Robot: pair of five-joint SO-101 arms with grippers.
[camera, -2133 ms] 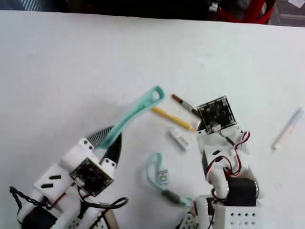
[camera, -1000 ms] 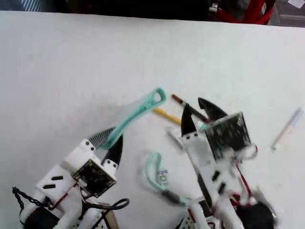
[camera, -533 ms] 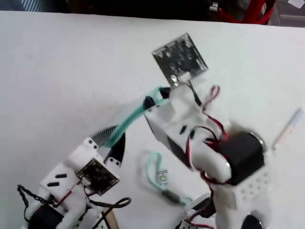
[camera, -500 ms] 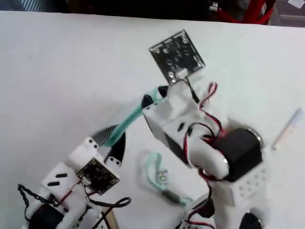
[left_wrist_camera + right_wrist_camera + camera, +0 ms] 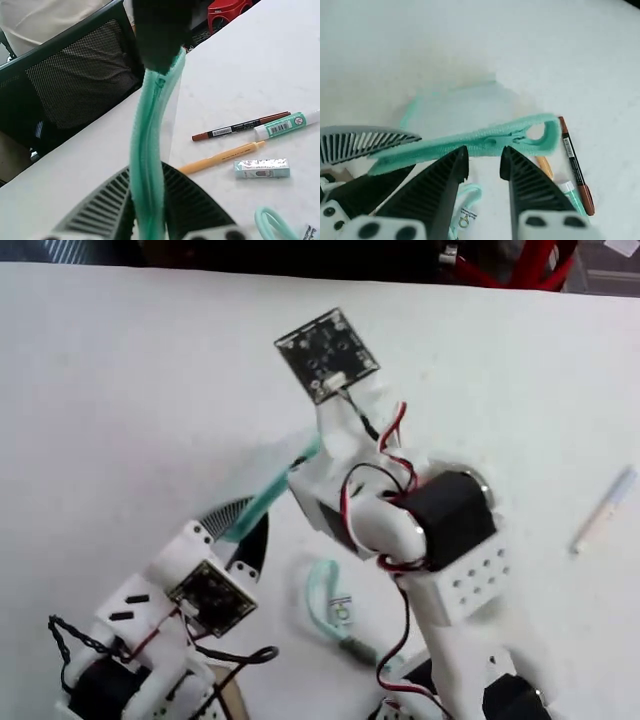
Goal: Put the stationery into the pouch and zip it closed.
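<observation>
Left gripper: my jaws are clamped on the near end of the pouch, which stands thin on its edge.
Right gripper: jaws parted and holding nothing, poised just above the pouch's far end, near its loop.
Pouch position: in the high view it is a teal strip running diagonally through the centre, from lower left up under my right wrist.
Stationery: brown pen, highlighter, yellow pencil and eraser lie on the table just beside the pouch. A pale pen sits well apart at the right edge.
Risk, mouth: it looks pressed flat, so pinching both lips together would likely keep it shut.
Risk, pull: a hard tug could drag the fabric out of my left grip.
Risk, sweep: a low right-arm move might scatter the pens.
</observation>
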